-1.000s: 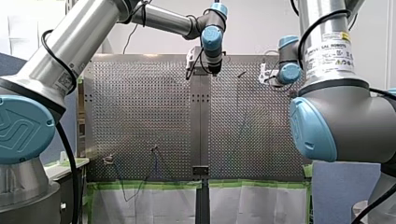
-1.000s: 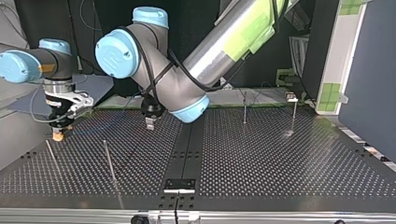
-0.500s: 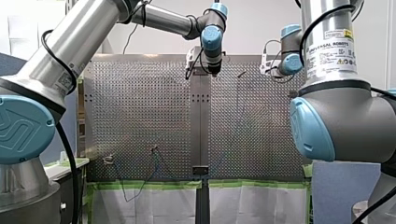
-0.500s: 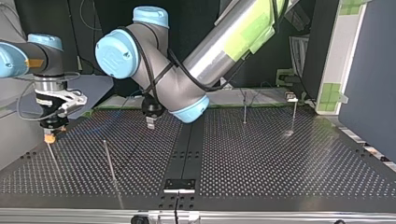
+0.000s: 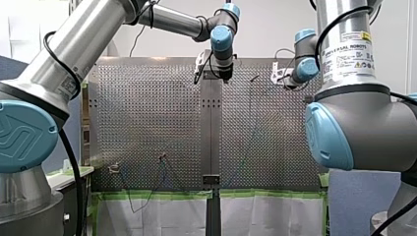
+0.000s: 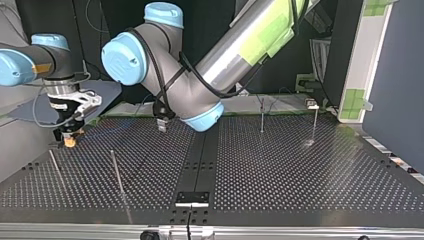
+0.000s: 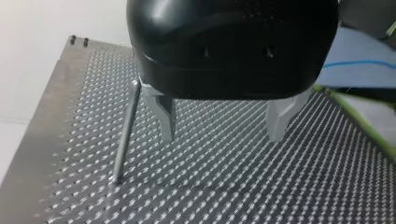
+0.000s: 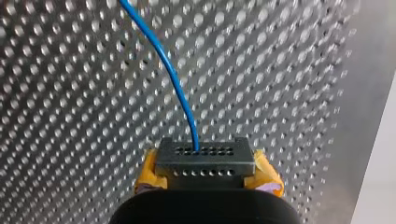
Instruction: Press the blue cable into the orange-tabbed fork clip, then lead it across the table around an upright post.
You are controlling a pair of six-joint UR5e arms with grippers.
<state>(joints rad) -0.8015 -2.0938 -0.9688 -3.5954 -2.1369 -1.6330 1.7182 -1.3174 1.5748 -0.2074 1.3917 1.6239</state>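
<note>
My right jaws pinch a black block, the thin blue cable's end set in it, between yellow pads [image 8: 266, 176], low over the perforated metal tabletop [image 8: 70, 116]. My left jaws hang spread, empty, beside a slim upright steel post [image 7: 125, 135]. Leading seems in hand (no orange-tabbed clip shows). Next, sweep the cable round a post, taut.

Thin blue cable [image 8: 175, 74], gently curved, near end set in black block held in right claw [image 8: 205, 162]; slim metal post [image 7: 125, 133] upright
</note>
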